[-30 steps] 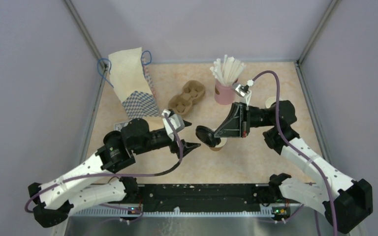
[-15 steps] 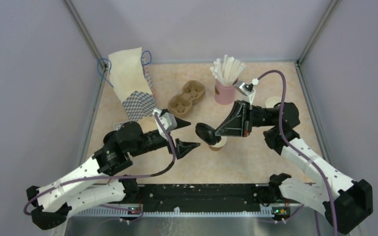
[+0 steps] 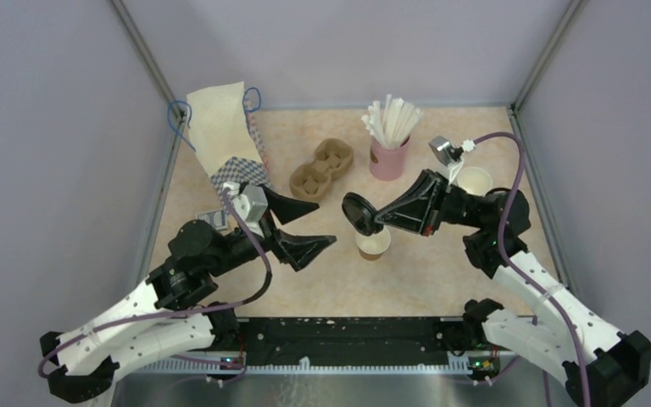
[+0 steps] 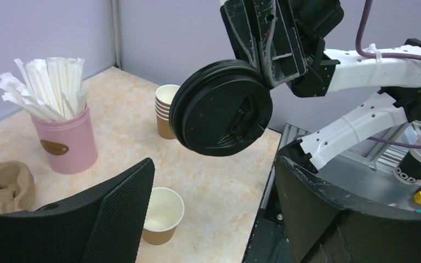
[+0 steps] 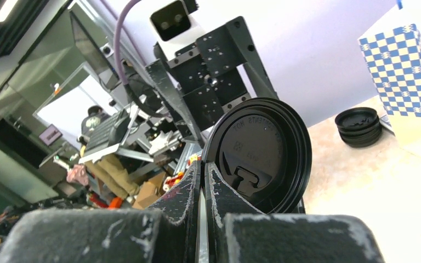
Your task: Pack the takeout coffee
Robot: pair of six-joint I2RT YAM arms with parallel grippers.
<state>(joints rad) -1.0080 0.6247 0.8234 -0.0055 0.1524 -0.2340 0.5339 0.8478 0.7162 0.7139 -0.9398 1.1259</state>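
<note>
Both arms have shifted in the last second — the left gripper (image 3: 303,227) has swung back and up toward the bag side. The right gripper (image 3: 380,219) has risen slightly, carrying the round black plastic lid (image 3: 358,212) clear of the cup's mouth.

Starting at the left: the tall cream paper bag with the blue-checked panel (image 3: 220,140) stands in the back-left corner. Just in front of it hangs the left claw, fingers spread wide, nothing between them. Behind that sits the moulded brown pulp cup carrier (image 3: 322,165), nothing in its wells.

Centre stage now: the lid is up on edge in the air, pinched by its rim in the right claw's pressed-together fingers. Just below and beside it stands the small brown kraft paper cup (image 3: 374,244), upright on the speckled beige table (image 3: 441,280), open-topped, white inside. So the takeout coffee is in two parts, lid aloft and cup on the table between the grippers.

Further right are the pink cup of white straws (image 3: 388,157) and the stack of lidless brown paper cups (image 3: 475,180).

That cup looks feather-light and thin-walled — squeeze hard and it'll buckle, and a nudge could tip it. I'd hold it gently round the body, below the rolled rim. The lid looks stiff and slick, fine to take at the edge.
</note>
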